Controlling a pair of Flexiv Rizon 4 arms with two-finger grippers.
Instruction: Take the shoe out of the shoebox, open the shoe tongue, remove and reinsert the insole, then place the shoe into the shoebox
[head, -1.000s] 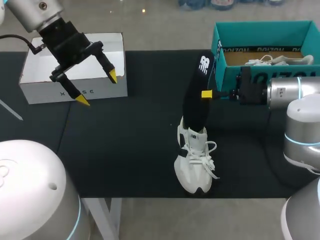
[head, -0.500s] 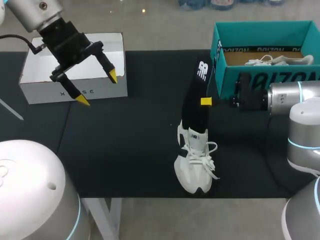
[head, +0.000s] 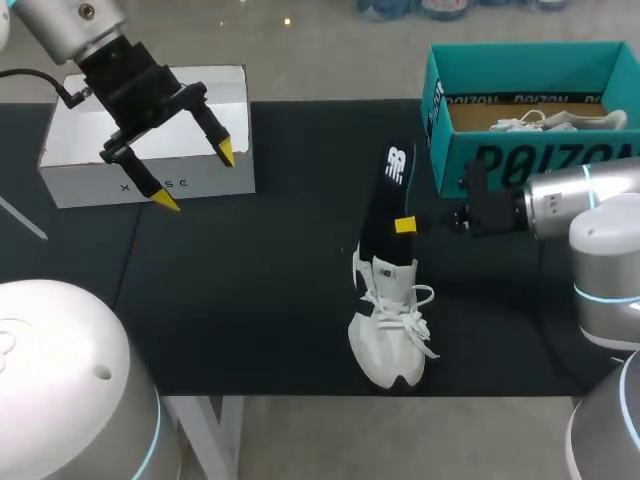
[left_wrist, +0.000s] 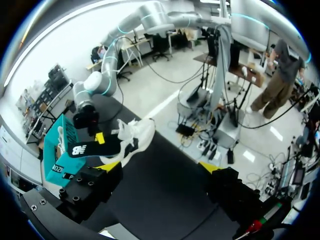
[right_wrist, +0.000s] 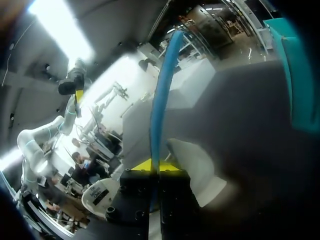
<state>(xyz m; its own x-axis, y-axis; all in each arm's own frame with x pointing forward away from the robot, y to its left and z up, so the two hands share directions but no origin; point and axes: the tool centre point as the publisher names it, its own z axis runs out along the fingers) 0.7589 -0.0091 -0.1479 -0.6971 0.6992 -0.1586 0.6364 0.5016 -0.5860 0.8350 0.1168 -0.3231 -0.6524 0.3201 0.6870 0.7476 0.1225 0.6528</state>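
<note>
Nearest the front edge of the black table (head: 250, 290), a white shoe (head: 388, 325) upright on its sole, toe forward, laces loose. Rising out of the shoe's heel opening, a black insole (head: 383, 205), lower end tucked inside the shoe, upper end leaning away toward the far side. Just above the shoe's opening, the right hand (head: 405, 225) pinching the insole from two sides, yellow tips pressed against it in the right wrist view. Behind the shoe and to its right, the open teal shoebox (head: 500, 155), with a second shoe (head: 545, 121) lying inside. Well to the shoe's left and farther back, the left hand (head: 194, 176) spread wide, holding nothing, hanging over a white box (head: 150, 130).

Insole step in hand, by the look of it. Impossible to say from this alone whether coming out or going back in. Next move, either way: a steady line along the shoe's length, lifting clear of the heel or feeding the lower end down toward the toe. Nothing bracing the shoe, so probably best done gently to avoid tipping or dragging it.
</note>
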